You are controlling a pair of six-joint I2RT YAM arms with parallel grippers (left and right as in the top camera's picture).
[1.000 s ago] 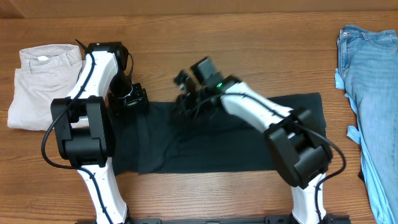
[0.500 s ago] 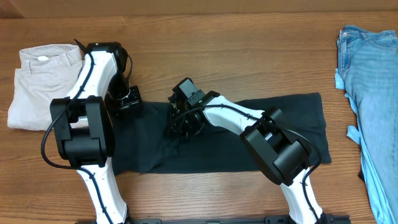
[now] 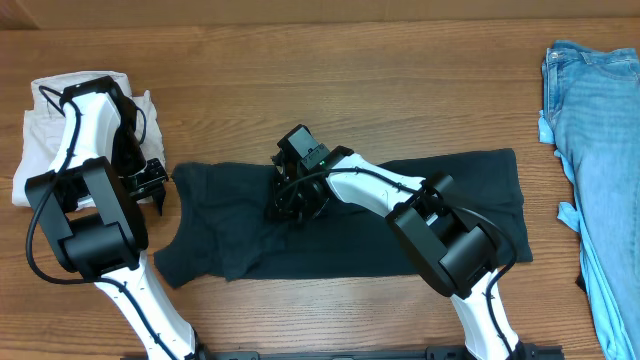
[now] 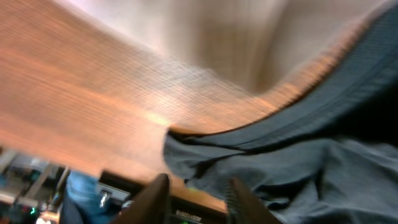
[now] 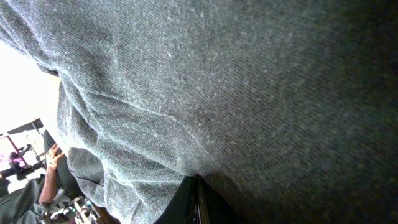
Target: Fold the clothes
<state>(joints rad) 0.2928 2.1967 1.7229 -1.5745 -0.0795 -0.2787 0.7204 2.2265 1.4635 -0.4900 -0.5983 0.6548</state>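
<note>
Overhead: the black trousers lie spread flat across the middle of the table (image 3: 350, 80), plain side up, their left end rumpled. The left gripper (image 3: 158, 183) sits just beside that left edge. The right gripper (image 3: 292, 205) is down on the cloth left of the black trousers' middle, with small creases gathered around it. Pale beige trousers (image 3: 30, 150) lie at the far left, partly under the left arm, and light-blue jeans (image 3: 595, 150) lie along the right edge, well apart from the black trousers

Left wrist: the view is blurred. The two fingers (image 4: 155, 199) stand a moderate gap apart, and I see nothing pinched between them; the black trousers' hem curls over the wood ahead of them

Right wrist: dark cloth fills the view, and the jaws are closed tight on a fold of it
</note>
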